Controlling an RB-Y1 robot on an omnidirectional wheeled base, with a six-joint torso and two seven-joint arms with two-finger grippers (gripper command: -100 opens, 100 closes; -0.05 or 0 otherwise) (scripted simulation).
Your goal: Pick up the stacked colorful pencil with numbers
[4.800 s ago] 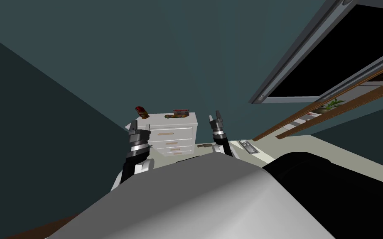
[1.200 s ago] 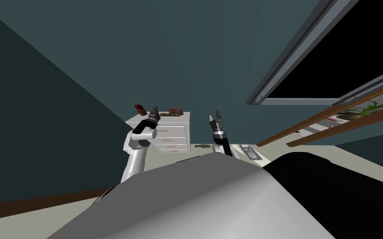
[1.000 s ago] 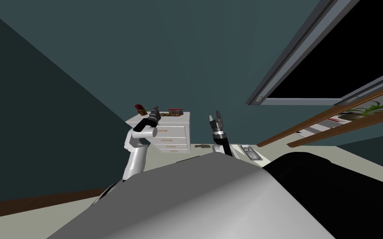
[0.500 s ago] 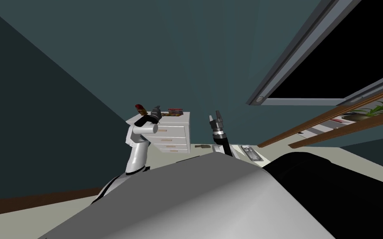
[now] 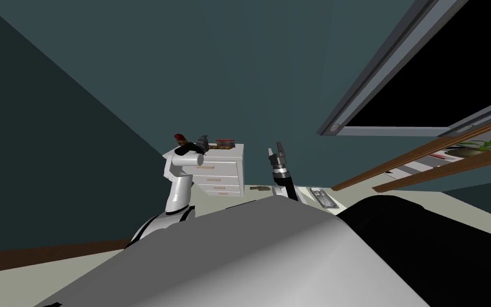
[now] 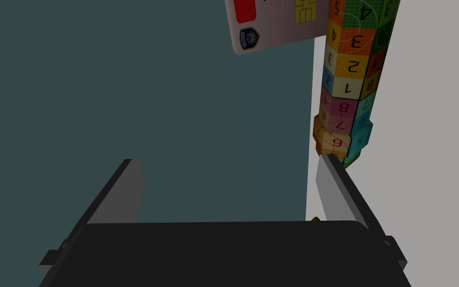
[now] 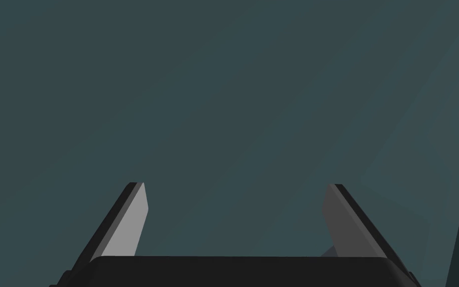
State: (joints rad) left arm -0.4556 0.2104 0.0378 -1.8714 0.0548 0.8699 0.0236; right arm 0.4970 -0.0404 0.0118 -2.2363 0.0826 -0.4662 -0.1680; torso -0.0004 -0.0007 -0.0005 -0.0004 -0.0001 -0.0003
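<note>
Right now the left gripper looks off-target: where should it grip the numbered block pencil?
Take the pencil likely at its near end, blocks 6 to 8, across its narrow width, coming from the left gripper: it runs away along the white surface; a card crowds its far part.

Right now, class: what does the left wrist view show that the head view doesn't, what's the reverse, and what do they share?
Left wrist view: the pencil, its coloured blocks numbered, and a card beside it. Head view: the right gripper, raised, and the dresser with its drawers. Shared: the left gripper, open, and the dresser's white top.
</note>
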